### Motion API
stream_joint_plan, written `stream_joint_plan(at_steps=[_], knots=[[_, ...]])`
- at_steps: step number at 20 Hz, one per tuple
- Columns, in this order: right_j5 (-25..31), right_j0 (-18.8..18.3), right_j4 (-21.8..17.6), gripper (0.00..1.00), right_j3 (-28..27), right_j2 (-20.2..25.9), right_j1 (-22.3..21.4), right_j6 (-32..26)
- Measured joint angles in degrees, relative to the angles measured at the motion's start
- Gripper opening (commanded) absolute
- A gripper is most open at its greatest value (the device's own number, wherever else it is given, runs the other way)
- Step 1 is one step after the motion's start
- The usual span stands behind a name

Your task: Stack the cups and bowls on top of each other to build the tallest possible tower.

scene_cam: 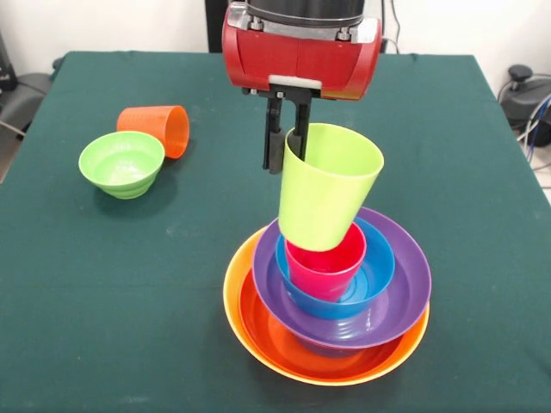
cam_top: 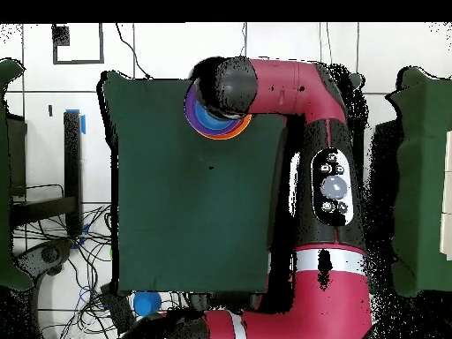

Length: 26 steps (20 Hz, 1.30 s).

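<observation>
Front view: your claw [scene_cam: 287,142] hangs down from the red wrist over the middle of the green desk [scene_cam: 103,292], and it is clenched on the rim of the lime green cup [scene_cam: 327,185], one black finger [scene_cam: 274,138] outside the wall and the other dipping inside the mouth. The cup is mouth-up and tilted, its base leaning toward the picture's left and sitting at or just over the mouth of the pinkish red cup [scene_cam: 325,267]; you cannot tell from here whether the two touch. The pinkish red cup stands upright inside a small blue bowl [scene_cam: 374,275], which sits in the wide purple bowl [scene_cam: 396,297], which sits in the red-orange bowl [scene_cam: 275,331], all nested in the broad yellow-orange bowl [scene_cam: 237,297] at the bottom. That is the tower as it stands, toward the near side of the desk, a little right of centre in this view. Well apart, at the picture's left, the orange cup [scene_cam: 157,127] lies on its side with its mouth toward the right, just behind and about touching the small green bowl [scene_cam: 121,163], which is upright. Overhead view: the arm [cam_top: 327,177] covers most of the stack; only an edge of the purple, blue and orange bowls [cam_top: 216,124] shows beside the black wrist joint, near the desk's far edge from the base.
</observation>
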Motion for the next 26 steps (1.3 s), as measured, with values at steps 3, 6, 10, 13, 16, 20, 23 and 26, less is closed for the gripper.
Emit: stream_joint_plan(at_steps=[3,6,10,13,16,20,23,26], knots=[[-0.84,0.01,0.46,0.0,0.02,-0.04,0.05,0.0],[-1.05,0.01,0.83,0.0,0.03,-0.04,0.11,0.0],[-1.05,0.01,1.36,0.0,0.04,-0.04,0.2,0.0],[-1.05,0.01,1.8,0.0,0.04,-0.04,0.3,0.0],[-1.05,0.01,2.23,0.0,0.06,-0.04,0.47,0.0],[-1.05,0.01,2.47,0.0,0.11,-0.06,1.08,0.0],[-1.05,0.01,2.48,0.0,0.32,-0.07,1.4,0.0],[-1.06,0.02,2.49,0.0,0.63,-0.08,1.5,0.0]])
